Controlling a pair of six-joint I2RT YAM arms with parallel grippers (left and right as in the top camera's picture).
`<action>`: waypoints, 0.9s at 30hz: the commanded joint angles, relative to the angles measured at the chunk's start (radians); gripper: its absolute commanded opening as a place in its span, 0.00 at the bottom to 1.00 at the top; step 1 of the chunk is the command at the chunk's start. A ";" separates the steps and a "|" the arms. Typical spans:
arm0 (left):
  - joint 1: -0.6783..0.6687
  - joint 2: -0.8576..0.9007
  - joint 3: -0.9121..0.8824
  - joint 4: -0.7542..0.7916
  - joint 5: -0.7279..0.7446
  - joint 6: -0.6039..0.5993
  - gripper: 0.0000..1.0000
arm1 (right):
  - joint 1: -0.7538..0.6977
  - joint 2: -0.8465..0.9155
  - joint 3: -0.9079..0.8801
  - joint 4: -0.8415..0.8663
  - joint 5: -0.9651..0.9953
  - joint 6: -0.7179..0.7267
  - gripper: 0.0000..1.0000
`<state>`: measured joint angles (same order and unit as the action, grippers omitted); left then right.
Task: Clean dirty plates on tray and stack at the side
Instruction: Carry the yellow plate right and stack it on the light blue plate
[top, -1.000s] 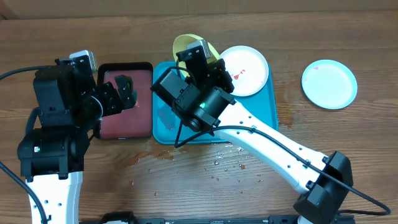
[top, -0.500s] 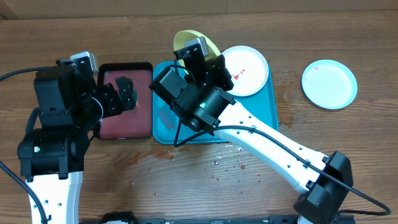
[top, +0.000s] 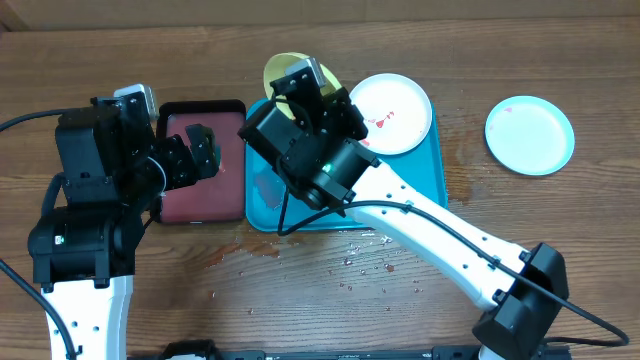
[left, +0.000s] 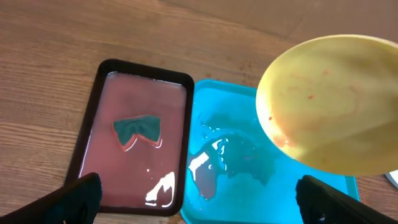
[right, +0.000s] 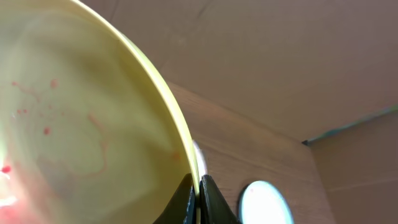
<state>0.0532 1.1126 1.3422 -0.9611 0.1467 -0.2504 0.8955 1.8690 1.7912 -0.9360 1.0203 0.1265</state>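
Lime green plate (top: 288, 74): held tilted over the back left corner of the turquoise tray (top: 420, 182), partly out past its rim and apparently lifted clear of it
Right gripper (right: 198, 193): fingers pinched together on the plate's thin rim, one on each face
Left gripper (top: 198, 150): jaws wide apart and holding nothing, hanging over the black tray (top: 203, 203) of reddish liquid just beside the turquoise one
Other plates: the white plate (top: 392, 112), smeared red, lies at the turquoise tray's back right corner; the light blue plate (top: 530, 135) lies flat on the wooden table (top: 300, 300), well apart to the right
Handling: judged a light, stiff plastic disc, unlikely to break; its wet-looking face with red flecks suggests a slippery grip, and a pinch at one edge lets it swing or slide out
Where to hold: the raised rim is the only purchase; a deeper bite across the rim would likely sit firmer than the fingertips
Which way it points: the concave, flecked face is turned toward the right wrist camera, and the gripped edge sits on the arm's side
Long axis: none, the plate being round; only its tilt matters, and it needs levelling before it can lie on a stack
Risk: drips of sauce or water may fall on the table, which is already spotted with droplets (top: 370, 262)
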 joint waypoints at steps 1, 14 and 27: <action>-0.001 -0.008 0.007 -0.005 0.006 0.028 1.00 | -0.003 -0.026 -0.002 -0.019 -0.141 -0.036 0.04; -0.001 -0.008 0.007 -0.012 0.007 0.031 1.00 | -0.086 -0.015 -0.050 -0.018 -0.376 0.066 0.04; -0.002 0.040 0.002 -0.083 0.004 0.037 1.00 | -0.523 -0.013 -0.051 -0.048 -1.289 0.211 0.04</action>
<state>0.0532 1.1271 1.3422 -1.0340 0.1463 -0.2321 0.4267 1.8694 1.7409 -0.9878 -0.0208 0.3111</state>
